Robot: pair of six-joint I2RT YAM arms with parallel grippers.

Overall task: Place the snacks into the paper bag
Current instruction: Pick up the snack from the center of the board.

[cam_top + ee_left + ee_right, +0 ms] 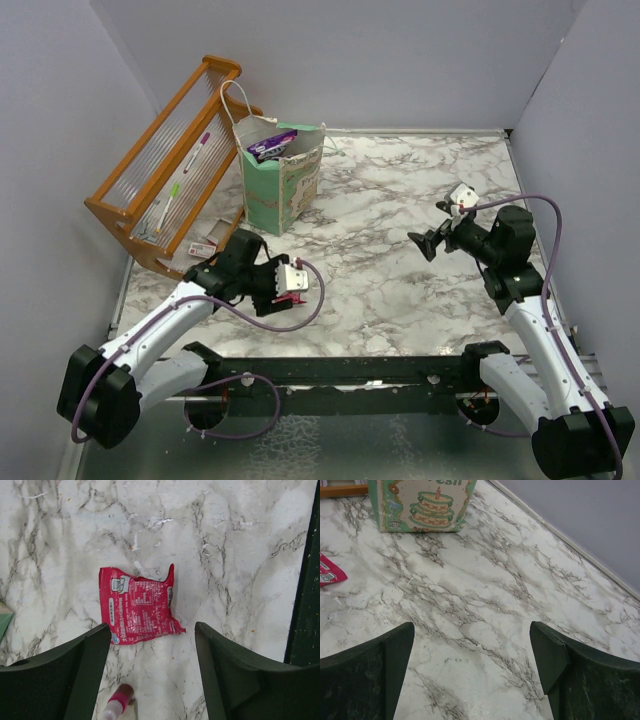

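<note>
Your left gripper [151, 627] hangs low over the marble table [240, 555], jaws apart, nothing between them. The small red-capped tube [117, 702] lies at 9 o'clock of the red snack packet [137, 605], so set down beyond it and pinch the packet's crinkled edge. Farther off at 12 o'clock stands the paper bag [285, 190], purple packets [272, 145] already inside. At 3 o'clock the right gripper [430, 240] gapes empty.
</note>
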